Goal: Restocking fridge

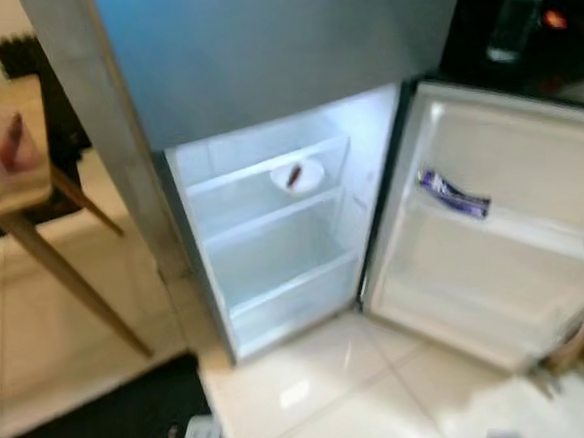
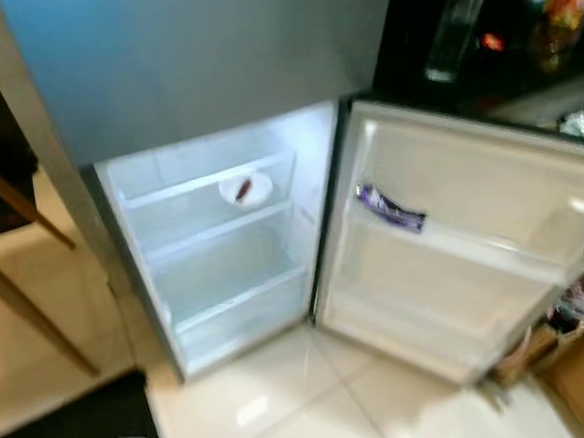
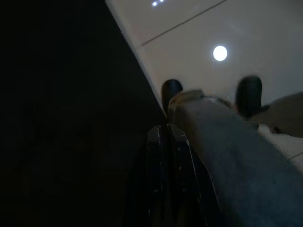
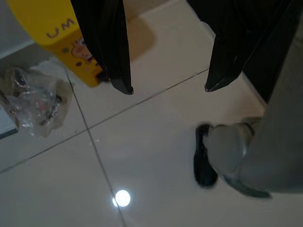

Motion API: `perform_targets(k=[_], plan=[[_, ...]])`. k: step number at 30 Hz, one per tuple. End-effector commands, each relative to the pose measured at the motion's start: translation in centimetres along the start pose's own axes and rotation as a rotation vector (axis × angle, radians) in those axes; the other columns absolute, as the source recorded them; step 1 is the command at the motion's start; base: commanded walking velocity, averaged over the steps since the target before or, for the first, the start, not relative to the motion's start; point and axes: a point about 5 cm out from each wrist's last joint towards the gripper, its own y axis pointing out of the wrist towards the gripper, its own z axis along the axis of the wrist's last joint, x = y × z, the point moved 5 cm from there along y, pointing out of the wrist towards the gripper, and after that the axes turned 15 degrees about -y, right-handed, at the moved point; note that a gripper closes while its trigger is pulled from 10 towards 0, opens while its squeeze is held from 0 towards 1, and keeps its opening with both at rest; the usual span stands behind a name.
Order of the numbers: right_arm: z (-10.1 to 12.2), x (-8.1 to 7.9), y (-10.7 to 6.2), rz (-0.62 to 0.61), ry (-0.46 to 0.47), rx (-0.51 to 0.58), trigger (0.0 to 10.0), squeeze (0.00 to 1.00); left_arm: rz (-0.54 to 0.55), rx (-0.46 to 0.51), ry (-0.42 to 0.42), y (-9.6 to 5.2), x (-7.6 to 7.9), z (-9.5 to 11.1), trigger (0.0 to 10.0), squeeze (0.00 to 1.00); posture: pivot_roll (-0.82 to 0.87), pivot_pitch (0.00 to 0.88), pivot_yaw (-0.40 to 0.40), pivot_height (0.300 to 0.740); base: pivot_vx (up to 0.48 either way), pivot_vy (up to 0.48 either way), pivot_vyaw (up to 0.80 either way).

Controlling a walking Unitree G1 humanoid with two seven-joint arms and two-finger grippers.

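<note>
The fridge (image 1: 262,71) stands ahead with its lower compartment (image 1: 273,230) lit and open. On the upper glass shelf sits a small white plate (image 1: 297,177) with a brown item on it. The lower door (image 1: 493,225) swings out to the right, and a purple packet (image 1: 453,194) lies on its shelf. My right gripper (image 4: 168,89) hangs open over the tiled floor with nothing between its fingers. My left gripper (image 3: 166,128) hangs low beside my leg in the shade, its fingers pressed together.
A wooden table (image 1: 8,169) stands left of the fridge, its legs angling over the floor. A dark mat (image 1: 96,423) lies in front on the left. A yellow container (image 4: 52,33) and a crumpled plastic bag (image 4: 33,101) sit on the tiles near my right side. Cardboard boxes (image 2: 573,360) stand under the door.
</note>
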Motion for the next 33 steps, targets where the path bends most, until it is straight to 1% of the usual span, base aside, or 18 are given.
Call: perform_targets(k=[1, 17, 30, 33], plan=[[-0.12, 0.53, -0.06, -0.012, -0.010, -0.003, 10.0, 0.00, 0.008, -0.026, 0.009, -0.12, -0.33, -0.76, 10.0, 0.00, -0.03, 0.046, -0.030, 0.740, -0.244, 0.000, 0.00], [-0.07, 0.49, -0.05, -0.008, -0.024, -0.003, 10.0, 0.00, 0.010, -0.027, 0.000, -0.13, -0.38, -0.79, 10.0, 0.00, -0.03, 0.049, -0.028, 0.740, 0.000, 0.000, 0.00], [-0.21, 0.39, -0.06, -0.005, -0.021, -0.006, 10.0, 0.00, -0.009, -0.054, 0.012, -0.20, -0.26, -1.38, 10.0, 0.00, -0.04, 0.056, -0.026, 0.740, 0.000, 0.000, 0.00], [-0.23, 0.36, -0.06, -0.004, -0.021, -0.006, 10.0, 0.00, -0.011, -0.061, 0.027, -0.21, -0.25, -1.50, 10.0, 0.00, -0.03, 0.057, -0.025, 0.740, 0.000, -0.406, 0.00]])
